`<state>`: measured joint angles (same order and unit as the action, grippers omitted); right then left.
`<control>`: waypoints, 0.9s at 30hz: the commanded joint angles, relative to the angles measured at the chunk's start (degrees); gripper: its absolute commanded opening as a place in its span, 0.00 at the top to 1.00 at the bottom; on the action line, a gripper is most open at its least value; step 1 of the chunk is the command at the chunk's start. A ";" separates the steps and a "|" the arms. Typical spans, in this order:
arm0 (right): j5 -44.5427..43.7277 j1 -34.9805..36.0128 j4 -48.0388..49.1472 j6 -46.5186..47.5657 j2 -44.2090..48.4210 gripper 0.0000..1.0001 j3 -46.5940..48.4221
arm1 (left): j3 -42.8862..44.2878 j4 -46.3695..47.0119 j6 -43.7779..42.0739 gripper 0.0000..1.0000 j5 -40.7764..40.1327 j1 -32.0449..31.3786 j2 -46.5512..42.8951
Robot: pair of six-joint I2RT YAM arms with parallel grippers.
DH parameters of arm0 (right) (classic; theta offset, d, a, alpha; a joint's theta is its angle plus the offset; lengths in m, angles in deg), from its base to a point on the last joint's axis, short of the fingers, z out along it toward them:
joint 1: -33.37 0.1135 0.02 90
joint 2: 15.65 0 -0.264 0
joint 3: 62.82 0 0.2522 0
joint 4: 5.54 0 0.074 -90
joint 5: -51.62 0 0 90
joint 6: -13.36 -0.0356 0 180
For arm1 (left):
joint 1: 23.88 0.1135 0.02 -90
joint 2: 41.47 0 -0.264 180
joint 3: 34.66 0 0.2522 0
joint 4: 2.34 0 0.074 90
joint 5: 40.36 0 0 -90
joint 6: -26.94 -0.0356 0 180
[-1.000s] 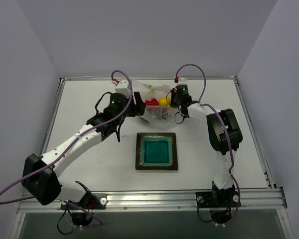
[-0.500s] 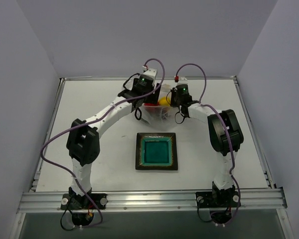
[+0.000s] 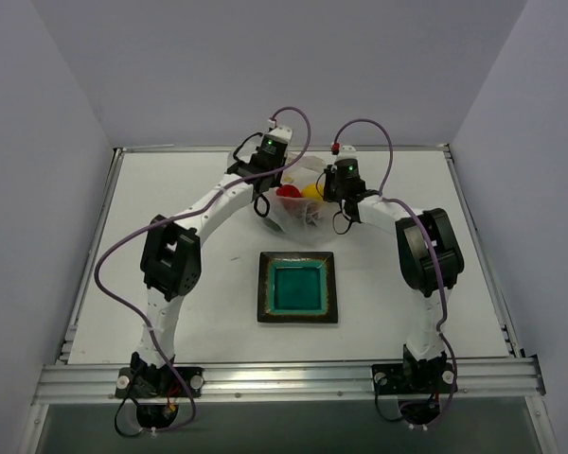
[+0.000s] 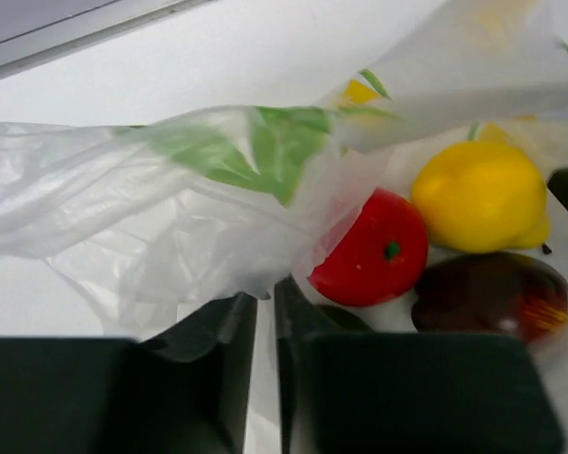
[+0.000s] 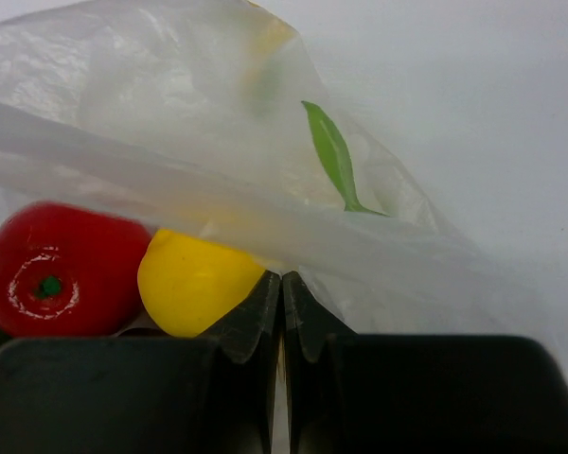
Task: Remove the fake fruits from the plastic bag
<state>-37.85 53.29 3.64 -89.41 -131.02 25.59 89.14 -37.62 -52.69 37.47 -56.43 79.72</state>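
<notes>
A: Bright, even light from overhead here, with only faint, soft shadows under the arms [image 3: 218, 200] on the white surface [image 3: 142, 189].
B: Wrist views are softer: the dark fingers [image 4: 208, 378] blur up close, and the plastic bag [image 4: 123, 218] smears slightly.
A: Tiny glare spots on the red fruit [image 5: 57, 270] and the yellow fruit [image 5: 194, 284].

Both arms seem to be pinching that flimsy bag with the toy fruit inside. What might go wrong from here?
1. The left jaws and the right jaws are both shut on the thin plastic bag; pulling apart might tear it or let it slip free.
2. The yellow fruit, bright red fruit and dark red fruit lie loose and look round and glossy; tipping the bag could send them rolling across the table.
</notes>
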 commanded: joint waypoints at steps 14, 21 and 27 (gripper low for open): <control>-2.64 -1.38 -1.05 1.35 -3.10 1.00 3.75 | -3.69 8.42 6.15 0.98 6.00 13.21 -1.05; -2.47 -2.87 -1.32 0.91 -6.71 1.00 4.62 | -4.30 9.91 13.08 0.98 17.43 17.87 3.44; -1.59 -4.36 -1.49 0.12 -6.97 1.00 4.28 | -5.19 10.01 14.41 0.98 20.34 20.16 5.46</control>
<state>-37.50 50.82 3.64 -89.22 -138.22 28.67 83.11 -28.40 -39.97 57.10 -38.29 86.08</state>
